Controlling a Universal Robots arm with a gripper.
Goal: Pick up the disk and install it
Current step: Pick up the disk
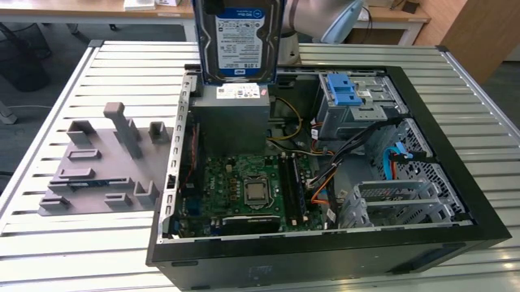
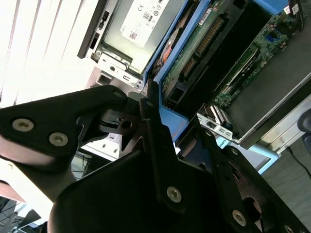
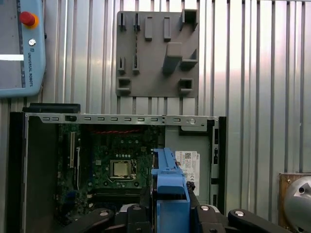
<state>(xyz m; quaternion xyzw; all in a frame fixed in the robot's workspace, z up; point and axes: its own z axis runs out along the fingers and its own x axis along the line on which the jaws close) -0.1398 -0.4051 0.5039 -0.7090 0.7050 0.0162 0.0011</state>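
The disk (image 1: 238, 39) hung upright over the open computer case (image 1: 325, 261), its white-and-blue label facing the exterior camera. It stood above the corner of the case that holds the grey power supply (image 1: 230, 118). Whether its lower edge touched anything in the case could not be told.

In the second wrist view the tool (image 2: 177, 114) was clamped on the disk, its black fingers (image 2: 150, 126) pressed against the blue carrier on either side, with the drive's green circuit board showing beyond them.

Inside the case, the motherboard (image 1: 252, 185) lay next to the power supply. A blue latch bracket (image 1: 345, 91) sat on the drive cage, on the side of the case toward the exterior view's right.

The case rested on a slatted metal tabletop (image 1: 81, 255). A grey fixture plate (image 1: 101, 164) with raised blocks lay just beside the case, on the exterior view's left. In the first wrist view a teach pendant (image 3: 22, 48) with a red button lay on the tabletop beyond the case.
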